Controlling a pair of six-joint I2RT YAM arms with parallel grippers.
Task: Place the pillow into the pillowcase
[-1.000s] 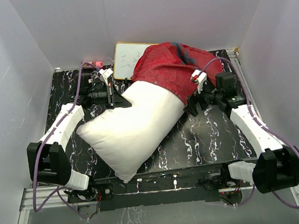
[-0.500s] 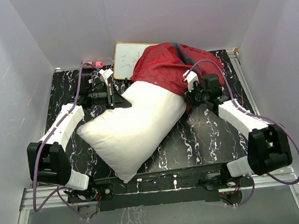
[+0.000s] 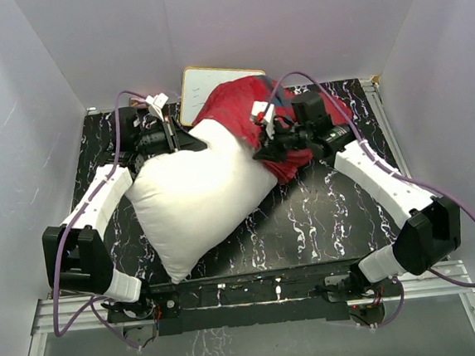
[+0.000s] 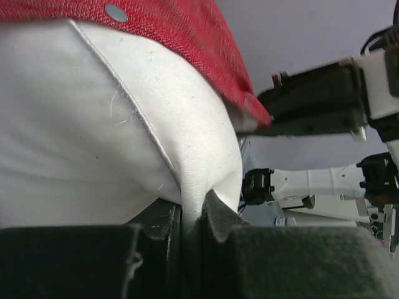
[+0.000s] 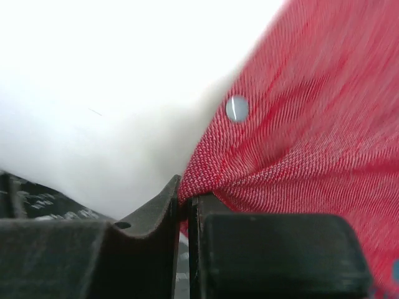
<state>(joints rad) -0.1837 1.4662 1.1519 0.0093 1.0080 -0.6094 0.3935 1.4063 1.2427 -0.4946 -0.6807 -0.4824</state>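
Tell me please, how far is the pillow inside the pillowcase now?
Done: one end of the pillow is inside the red pillowcase. In hand: the left fingers pinch the pillow, the right fingers the pillowcase edge. Left: most of the pillow lies bare and needs covering.

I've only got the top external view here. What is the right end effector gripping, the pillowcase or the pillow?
Observer: The right wrist view shows the right end effector shut on the edge of the red pillowcase.
Operator: And the left one?
Observer: The left end effector pinches a fold of the white pillow, beside its seam.
Operator: Any landmark near the right grip?
Observer: A grey snap button sits on the red cloth just above the jaws.
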